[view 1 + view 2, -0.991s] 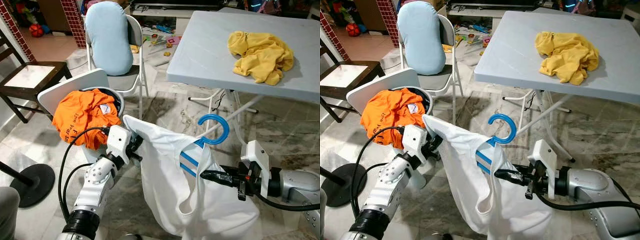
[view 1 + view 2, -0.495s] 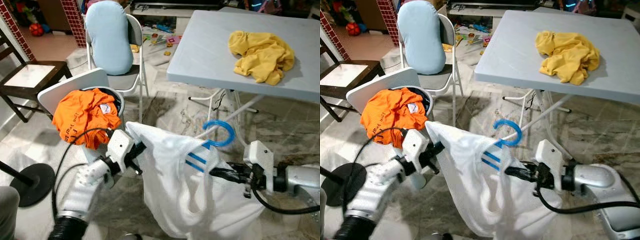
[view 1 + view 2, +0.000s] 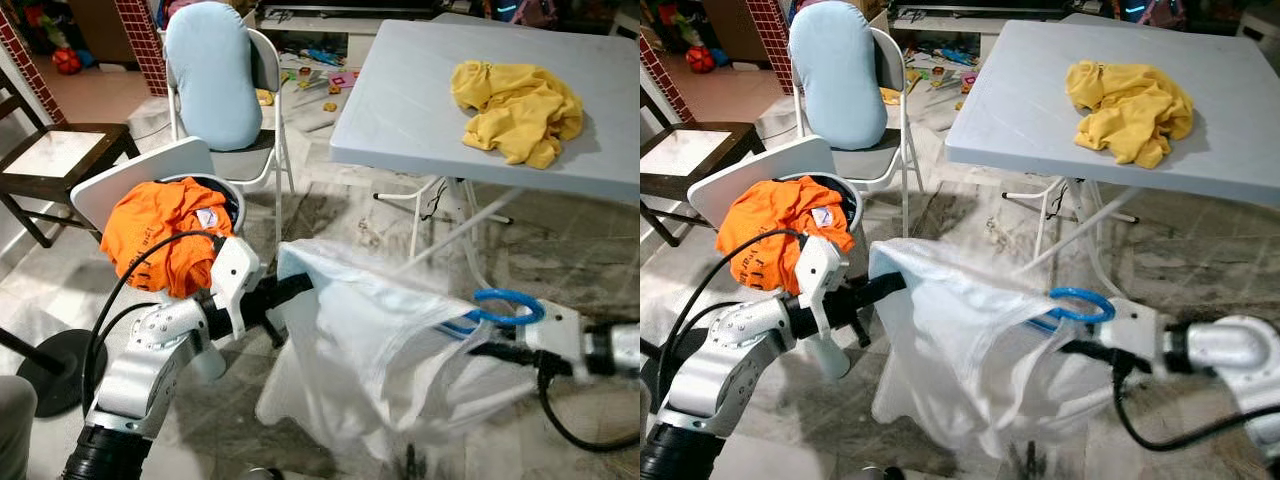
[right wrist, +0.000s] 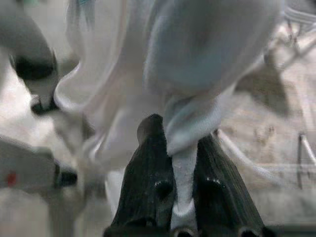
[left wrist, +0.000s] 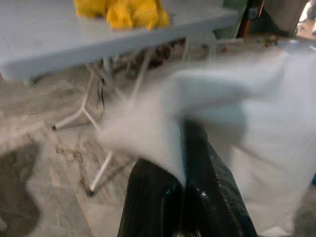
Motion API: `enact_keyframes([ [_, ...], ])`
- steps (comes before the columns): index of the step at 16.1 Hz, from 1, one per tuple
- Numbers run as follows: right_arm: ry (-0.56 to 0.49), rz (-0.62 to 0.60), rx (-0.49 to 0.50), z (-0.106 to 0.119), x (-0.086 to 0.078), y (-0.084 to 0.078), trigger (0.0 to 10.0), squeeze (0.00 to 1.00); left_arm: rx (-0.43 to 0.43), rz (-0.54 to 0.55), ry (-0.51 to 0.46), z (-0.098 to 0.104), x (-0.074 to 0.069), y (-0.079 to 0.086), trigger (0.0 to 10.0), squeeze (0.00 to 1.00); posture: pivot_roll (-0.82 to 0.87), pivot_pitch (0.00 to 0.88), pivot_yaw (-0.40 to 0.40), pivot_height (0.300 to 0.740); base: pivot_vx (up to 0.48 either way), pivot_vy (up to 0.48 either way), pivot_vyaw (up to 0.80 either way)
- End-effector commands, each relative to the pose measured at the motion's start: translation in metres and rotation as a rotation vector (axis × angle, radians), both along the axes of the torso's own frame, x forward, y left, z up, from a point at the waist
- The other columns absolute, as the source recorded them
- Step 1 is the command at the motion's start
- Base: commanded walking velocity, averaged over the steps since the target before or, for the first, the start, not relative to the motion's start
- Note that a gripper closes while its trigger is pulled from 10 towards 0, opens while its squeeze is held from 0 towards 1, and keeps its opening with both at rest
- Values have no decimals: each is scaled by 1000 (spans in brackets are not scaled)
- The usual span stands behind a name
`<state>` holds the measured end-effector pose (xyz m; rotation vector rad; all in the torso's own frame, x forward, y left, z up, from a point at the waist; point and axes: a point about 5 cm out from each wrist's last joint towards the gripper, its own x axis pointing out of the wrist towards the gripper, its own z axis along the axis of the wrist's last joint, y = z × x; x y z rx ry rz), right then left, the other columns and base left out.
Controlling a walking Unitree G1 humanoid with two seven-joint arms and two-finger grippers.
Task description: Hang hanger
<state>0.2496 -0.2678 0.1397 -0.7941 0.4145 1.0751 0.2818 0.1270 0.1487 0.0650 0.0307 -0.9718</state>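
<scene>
Stretching: white shirt (image 3: pixel 370 350) spread between both grippers, low over the marble floor (image 3: pixel 560 260).
Head views, left gripper (image 3: pixel 296 287): fingers clamped on the shirt's left edge, just in front of the basket.
Head views, right gripper (image 3: pixel 490 349): pinching white cloth at the shirt's right side, arm reaching in from the right.
Head views, blue hanger (image 3: pixel 503 307): hook lying nearly flat just above the right gripper, its body tucked inside the shirt.
Head views, surroundings: white laundry basket (image 3: pixel 140 178) with an orange garment (image 3: pixel 165 235) heaped in it; folding chair (image 3: pixel 268 90) carrying a light blue cushion (image 3: pixel 210 75); grey folding table (image 3: pixel 420 100) with a yellow garment (image 3: pixel 520 98) on top; dark wooden chair (image 3: pixel 55 160) far left.
Left wrist view: black fingers (image 5: pixel 207 187) closed on blurred white cloth; table and yellow garment beyond.
Right wrist view: black fingers (image 4: pixel 148 168) squeezing a fold of white cloth between them; the rest of the shirt bulges above, blurred.
</scene>
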Motion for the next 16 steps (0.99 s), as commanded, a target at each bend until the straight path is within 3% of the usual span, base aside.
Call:
enact_keyframes([
  [1,4,0,-48,-6,1,-1,10000,0,-13,6,-56,13,3,2,0,0,-59,95,31,740,0,0,0],
  [4,-86,-42,-51,-8,11,-2,10000,0,59,100,20,-18,1,9,0,0,-59,97,34,740,0,0,0],
  [6,-115,-28,-140,-12,11,-10,10000,0,123,141,44,-33,0,17,0,0,-65,101,33,740,0,0,0],
  [11,-191,3,-333,-1,18,-34,10000,0,156,91,48,-31,-2,23,0,0,-59,97,34,740,0,0,0],
  [12,-182,69,-423,1,13,-44,10000,0,112,106,40,-25,1,23,0,0,-56,96,35,740,0,0,0],
  [16,-88,201,-493,6,-3,-53,10000,0,54,147,35,-17,7,31,0,0,-54,98,37,740,0,0,0],
])
